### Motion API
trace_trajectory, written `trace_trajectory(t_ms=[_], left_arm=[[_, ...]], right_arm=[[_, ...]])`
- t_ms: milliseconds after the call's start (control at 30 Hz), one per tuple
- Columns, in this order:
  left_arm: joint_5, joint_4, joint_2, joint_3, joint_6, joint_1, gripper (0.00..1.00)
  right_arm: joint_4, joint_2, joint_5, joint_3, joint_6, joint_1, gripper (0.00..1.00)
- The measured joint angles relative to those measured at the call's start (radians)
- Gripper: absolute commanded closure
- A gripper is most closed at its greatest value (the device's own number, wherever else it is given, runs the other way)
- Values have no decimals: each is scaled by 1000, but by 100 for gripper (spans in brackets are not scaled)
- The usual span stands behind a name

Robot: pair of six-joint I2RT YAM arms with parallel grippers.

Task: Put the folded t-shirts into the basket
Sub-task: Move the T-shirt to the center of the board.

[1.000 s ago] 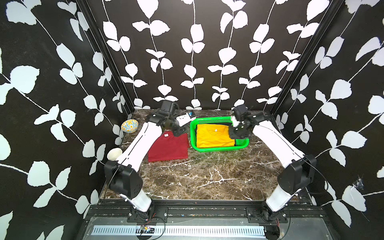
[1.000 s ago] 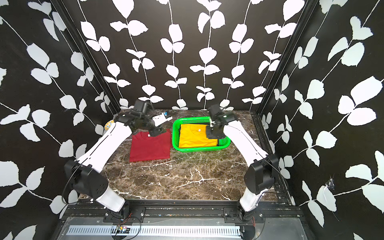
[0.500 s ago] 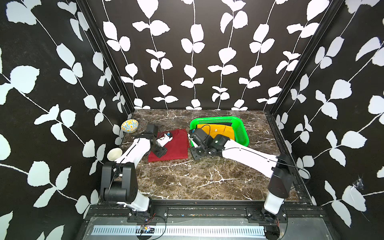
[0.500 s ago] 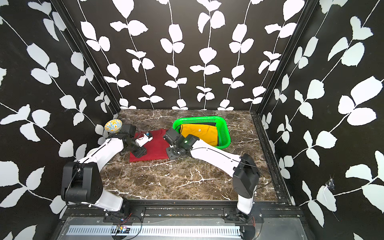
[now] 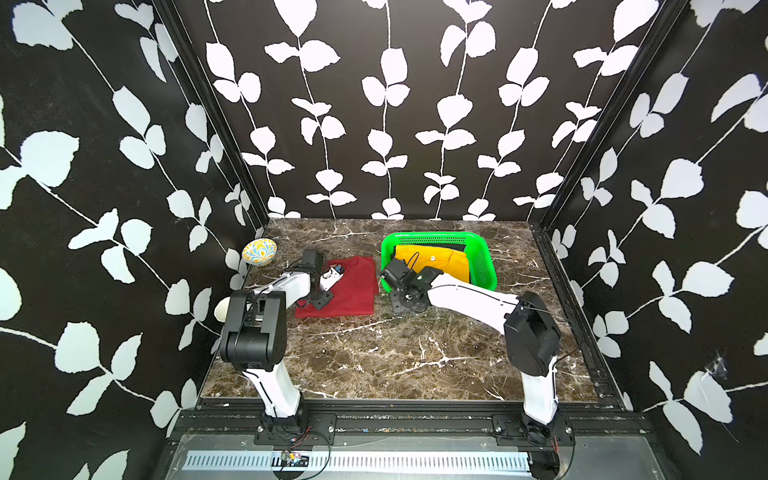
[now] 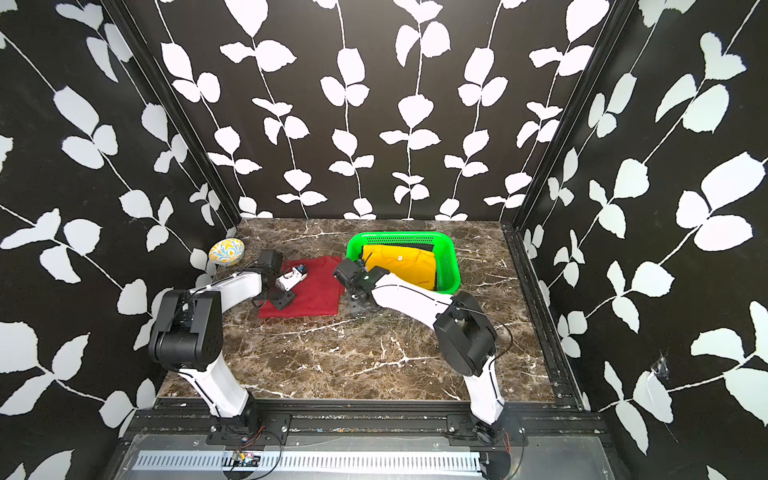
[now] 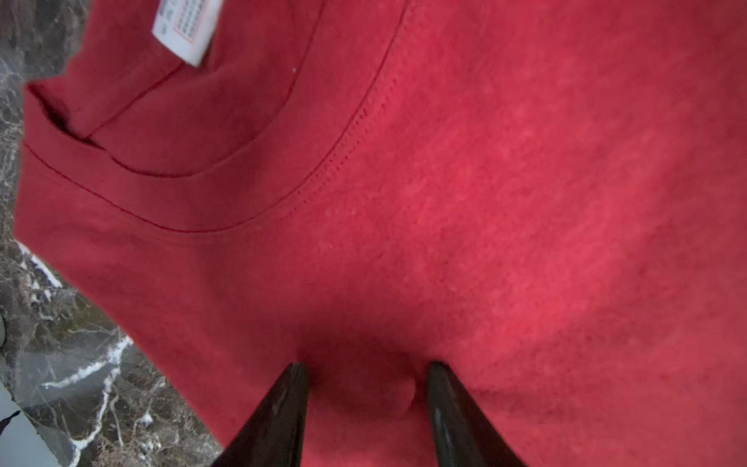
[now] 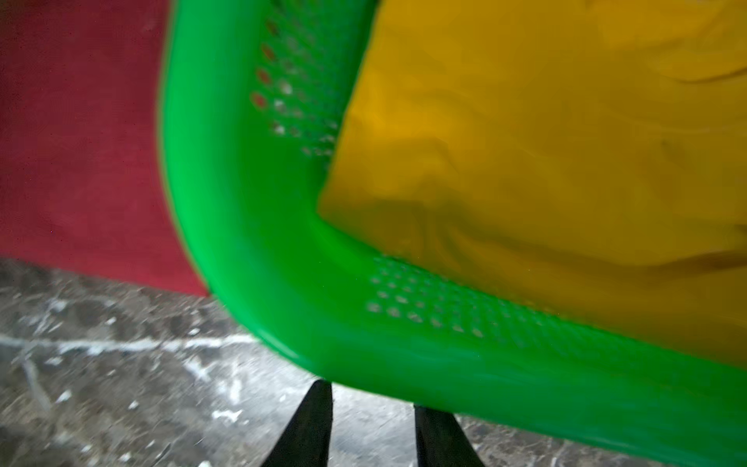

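In both top views, flat on the left half of the counter (image 5: 374, 353), toward its far edge: red tee (image 5: 349, 291), right edge just beside the green basket (image 5: 482, 266). Inside that green basket, by the counter's far edge and right of middle: yellow tee (image 5: 440, 259), folded, near part hidden by the right arm (image 5: 469, 299). At the far left corner: patterned bowl (image 5: 259, 252), well apart from both tees. Left claw (image 5: 320, 304) down on the red tee's near left part; right claw (image 5: 400, 309) low at the green basket's near left corner. Finger stance of both hidden there under the wrists.

Only in the left wrist view: left claw (image 7: 364, 372) partly spread, both black tips pressed into the red tee (image 7: 485, 202), a small ridge of fabric raised between them. Also there: collar seam (image 7: 343, 137) and white label (image 7: 186, 32).

Only in the right wrist view: right claw (image 8: 372, 396) spread, bare marble alone between the tips, just short of the green basket's rounded corner (image 8: 250, 242). Yellow tee (image 8: 525, 141) against the perforated wall, red tee (image 8: 81, 141) beyond.
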Motion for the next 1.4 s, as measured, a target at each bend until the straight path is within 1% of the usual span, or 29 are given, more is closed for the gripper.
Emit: trace_trajectory(t_ms=[167,233,333,467,600,667,767,900,1000,1100,1300,1400], left_arm=[[4,-13,-14,-19,37,-37,51],[22,-14,-43,-53,48,-60,51],[61,-50,-99,-108,67,-78,51],[101,-110,-172,-179,98,-82,51],[161,-234,-263,-238,141,-81,50],[207,-341,-330,-255,159,-81,48],[270,-455,-441,-252,177,-73,46],[333,-566,-570,-217,193,-15,44],[342,-612,-600,-179,202,25,44],[343,-630,-597,-167,208,46,42],[329,-613,-532,-148,190,57,37],[316,-582,-492,-132,190,56,35]], right_arm=[[-1,3,20,1,12,-94,64],[10,2,10,1,4,-108,64],[66,-5,-45,-10,-35,-98,62],[163,-48,-120,-63,-114,-42,60],[211,-43,-159,-36,-175,51,60],[240,-13,-190,6,-181,99,61],[286,46,-227,47,-170,140,61],[330,115,-272,37,-135,175,61],[359,123,-291,-43,-103,198,61],[413,108,-298,-153,-69,220,62],[523,-14,-277,-361,17,231,63],[525,-122,-248,-502,47,228,63]])
